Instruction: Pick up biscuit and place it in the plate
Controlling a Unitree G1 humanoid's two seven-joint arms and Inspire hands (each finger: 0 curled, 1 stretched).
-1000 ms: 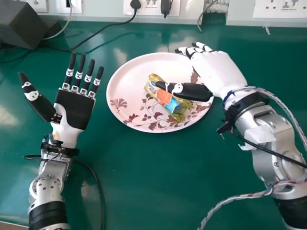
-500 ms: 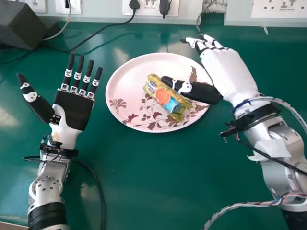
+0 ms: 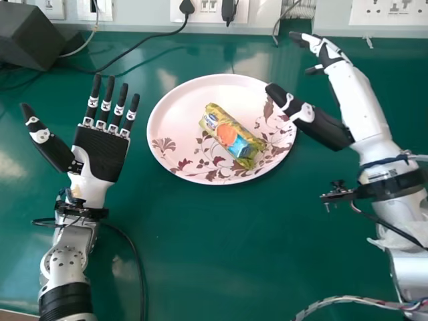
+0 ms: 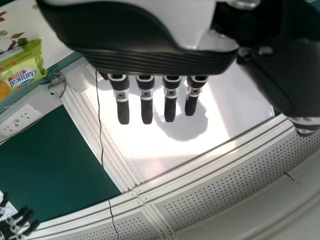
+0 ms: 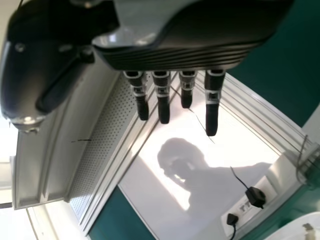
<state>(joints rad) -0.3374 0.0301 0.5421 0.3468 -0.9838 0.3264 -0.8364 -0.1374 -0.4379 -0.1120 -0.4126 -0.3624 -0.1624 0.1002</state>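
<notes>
Our right hand (image 3: 362,100), fingers extended, has withdrawn to upper right; the biscuit packet (image 3: 231,137) lies on the floral plate (image 3: 175,115), upper centre. Placing looks done. Our left hand (image 3: 97,152), at left, is open.

1. The biscuit packet (image 3: 232,137) lies slantwise on the pink plate (image 3: 177,117).
2. The left hand (image 3: 97,154) is open, with palm up, left of the plate.
3. The right hand (image 3: 358,100), also open, is at the right.

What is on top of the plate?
The biscuit packet lies slantwise on the pink plate, over part of its leaf pattern. What the plate shows beneath the packet is covered, and the right hand's thumb hides a bit of the rim.
</notes>
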